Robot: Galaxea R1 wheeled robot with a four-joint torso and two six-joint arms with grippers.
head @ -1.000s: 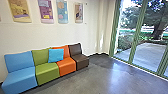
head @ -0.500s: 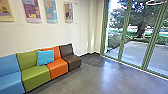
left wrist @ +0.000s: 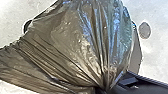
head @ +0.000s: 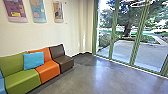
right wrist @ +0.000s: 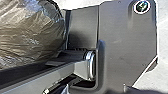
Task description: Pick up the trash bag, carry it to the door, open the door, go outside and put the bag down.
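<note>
So we've got the shiny brown-grey plastic trash bag (left wrist: pixel 72 42) up off the floor, its creases all running together at the left gripper (left wrist: pixel 103 89), which looks clenched on the gathered neck. The right gripper we honestly can't call, could be released or not. The bag also looms big in the right wrist view, but we wouldn't read that as a second grip.

In the head view, the green-framed glass panels (head: pixel 123 51) fill the upper right, with a pale paved yard (head: pixel 150 53) beyond and shiny grey floor (head: pixel 100 75) this side. We can't pick out a handle, so heading for the wrong panel is a real worry, with all that glare on the glass.

Biggest risk, we reckon: one pinch on thin film. Jerky driving gets the bag swinging, and then the neck slides out or rips. It's also close to the robot's wide dark plate (right wrist: pixel 125 37), so a snag there could tear it. And cutting left too tightly could clip the brown vinyl seat (head: pixel 63 60) at the end of the colourful row, lower left.
</note>
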